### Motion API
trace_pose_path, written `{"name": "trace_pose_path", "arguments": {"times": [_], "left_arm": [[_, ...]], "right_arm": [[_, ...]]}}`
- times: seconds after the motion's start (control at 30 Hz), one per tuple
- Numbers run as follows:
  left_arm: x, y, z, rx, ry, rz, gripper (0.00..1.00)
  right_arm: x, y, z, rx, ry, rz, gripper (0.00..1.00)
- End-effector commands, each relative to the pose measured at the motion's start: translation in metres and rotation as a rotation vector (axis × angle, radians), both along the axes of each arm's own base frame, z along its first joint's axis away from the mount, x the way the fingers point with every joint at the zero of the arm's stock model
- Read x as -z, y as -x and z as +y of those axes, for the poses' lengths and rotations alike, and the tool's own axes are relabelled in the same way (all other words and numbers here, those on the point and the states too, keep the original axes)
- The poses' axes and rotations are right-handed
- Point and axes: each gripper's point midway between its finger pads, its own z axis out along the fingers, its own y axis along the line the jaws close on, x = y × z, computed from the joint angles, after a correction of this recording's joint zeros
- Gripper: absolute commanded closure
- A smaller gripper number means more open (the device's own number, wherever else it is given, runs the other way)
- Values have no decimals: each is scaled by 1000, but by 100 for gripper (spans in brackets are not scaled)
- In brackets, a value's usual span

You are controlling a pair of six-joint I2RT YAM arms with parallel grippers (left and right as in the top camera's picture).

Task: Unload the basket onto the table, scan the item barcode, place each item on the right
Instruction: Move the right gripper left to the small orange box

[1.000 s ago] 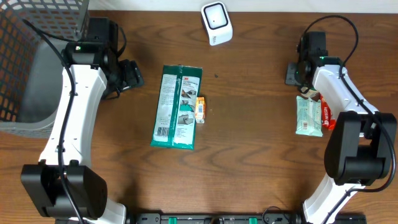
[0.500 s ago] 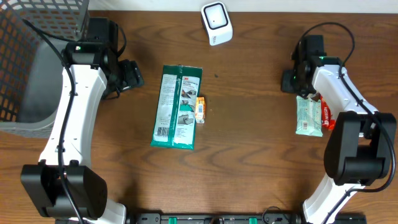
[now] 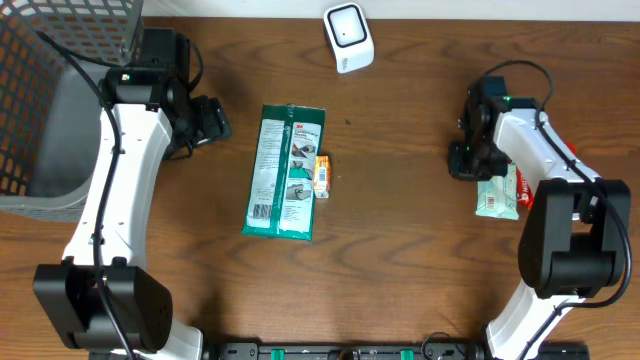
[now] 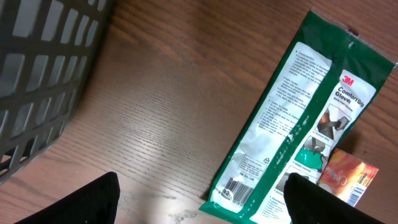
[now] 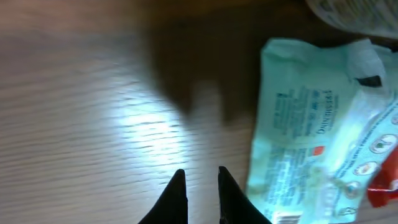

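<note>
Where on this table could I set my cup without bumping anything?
Bare wood lies between the green glove packet and the right hand, and along the front edge. It is crowded beside the basket, where the left arm stands.

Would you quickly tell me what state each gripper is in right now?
Left gripper: jaws wide open, holding nothing.
Right gripper: jaws nearly closed, narrow gap, holding nothing.
</note>
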Motion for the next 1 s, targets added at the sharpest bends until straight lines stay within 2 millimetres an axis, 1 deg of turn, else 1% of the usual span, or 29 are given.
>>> {"name": "trace_pose_path", "arguments": {"times": [0.0, 0.1, 0.13, 0.17, 0.2, 0.3, 0.47, 0.53, 0.6, 0.67, 0.77, 0.8, 0.87, 0.9, 0.97], "left_arm": [[-6, 1, 4, -2, -13, -14, 15], [-6, 1, 4, -2, -13, -14, 15], [-6, 1, 4, -2, -13, -14, 15], [-6, 1, 4, -2, -13, -14, 15], [-6, 1, 4, -2, -13, -14, 15], [-6, 1, 4, -2, -13, -14, 15], [-6, 1, 4, -2, -13, -14, 15], [-6, 1, 4, -2, -13, -14, 15], [-6, 1, 4, -2, -13, -14, 15], [-6, 1, 4, -2, -13, -14, 15], [-6, 1, 4, -2, -13, -14, 15], [-6, 1, 4, -2, -13, -14, 15], [-6, 1, 4, -2, -13, -14, 15], [-6, 1, 4, -2, -13, -14, 15], [-6, 1, 4, -2, -13, -14, 15]], "right_arm": [[11, 10, -17, -83, 108, 32, 87], [17, 15, -26, -118, 155, 46, 87], [18, 17, -30, -118, 185, 50, 89], [18, 19, -40, -118, 242, 58, 91], [17, 19, -43, -118, 262, 60, 93], [17, 19, -44, -110, 268, 56, 94], [18, 18, -43, -108, 262, 51, 93], [19, 17, -39, -109, 240, 46, 93], [23, 13, -21, -112, 142, 27, 92], [26, 8, 2, -118, 20, 0, 90], [26, 1, 33, -133, -137, -37, 86], [25, -1, 46, -142, -198, -50, 83], [20, -6, 74, -163, -332, -77, 74], [15, -8, 90, -181, -411, -94, 66], [7, -10, 117, -215, -528, -117, 54]]}}
